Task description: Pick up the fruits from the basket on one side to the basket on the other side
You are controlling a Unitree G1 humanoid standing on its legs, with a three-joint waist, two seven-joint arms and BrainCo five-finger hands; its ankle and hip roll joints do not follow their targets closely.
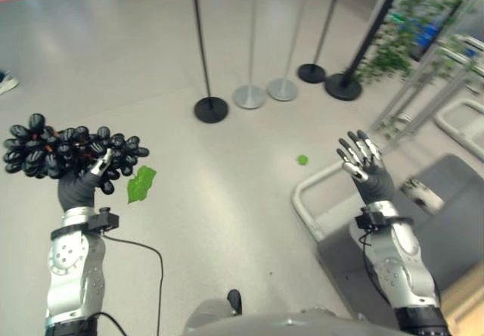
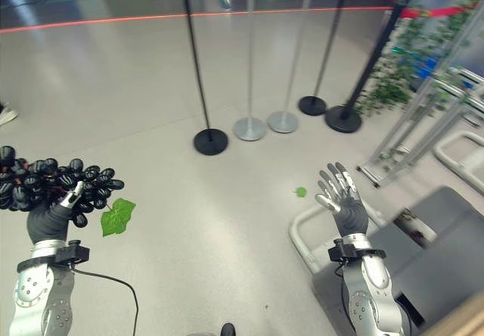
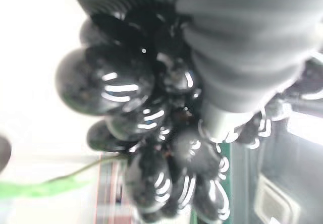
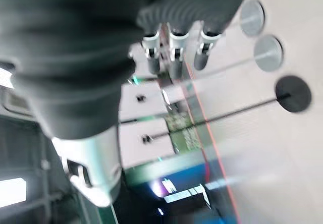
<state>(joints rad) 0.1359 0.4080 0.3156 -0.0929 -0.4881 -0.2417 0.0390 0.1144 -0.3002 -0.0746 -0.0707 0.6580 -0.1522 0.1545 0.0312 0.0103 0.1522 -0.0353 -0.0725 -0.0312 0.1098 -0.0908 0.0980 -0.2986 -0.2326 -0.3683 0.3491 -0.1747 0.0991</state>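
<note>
Floor [image 1: 189, 222]: bare underneath, so keep the load high.
Grapes [image 1: 68, 153]: dark bunch, middle left of frame, raised.
Left hand [image 1: 85, 178]: clamped under the bunch; hold firm, carry level.
Right hand [image 1: 361, 162]: lower right, fingers spread, empty.
Leaf [image 1: 141, 184]: dangling beside the bunch; ignore.

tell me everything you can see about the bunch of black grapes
The bunch of black grapes is a dense cluster of glossy, oval, near-black berries, plastic-looking by their shine. It is held up in the air above the pale floor, lying roughly sideways across the left hand, whose fingers are curled round it from below. A green leaf hangs from its lower side on a thin stem. Nothing else touches it.
</note>
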